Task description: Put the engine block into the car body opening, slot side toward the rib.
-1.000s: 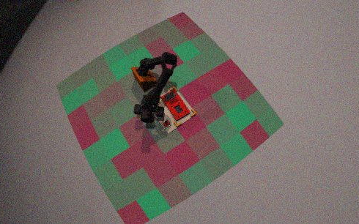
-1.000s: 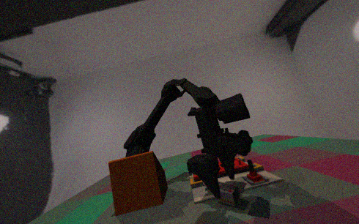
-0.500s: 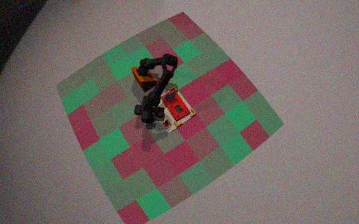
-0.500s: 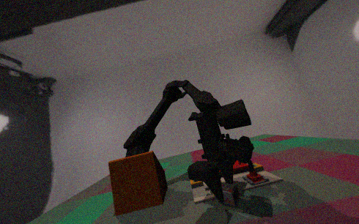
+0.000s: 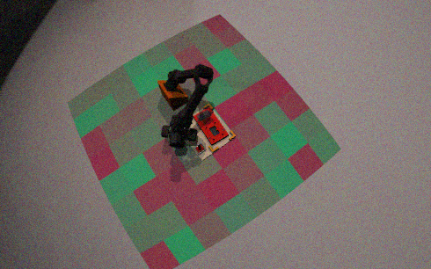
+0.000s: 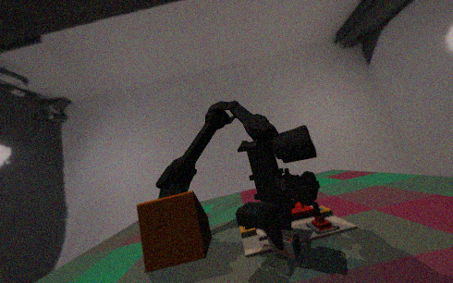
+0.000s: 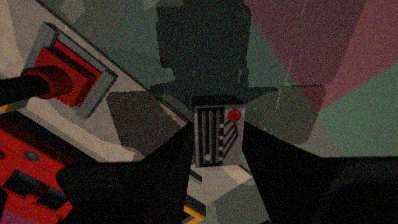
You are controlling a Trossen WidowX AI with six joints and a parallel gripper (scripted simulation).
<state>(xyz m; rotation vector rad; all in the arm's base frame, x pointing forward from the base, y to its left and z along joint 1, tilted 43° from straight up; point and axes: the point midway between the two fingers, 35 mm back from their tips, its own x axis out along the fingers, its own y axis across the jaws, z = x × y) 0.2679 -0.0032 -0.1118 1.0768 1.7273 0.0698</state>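
In the wrist view, the dark fingers cover the lower sides of the engine block (image 7: pixel 218 135), and the car body (image 7: pixel 20 170) runs off the left edge. From the exterior camera the arm (image 6: pixel 271 185) hides most of the car body (image 6: pixel 301 209). From the top, the block is too small to find under the gripper (image 5: pixel 178 140).
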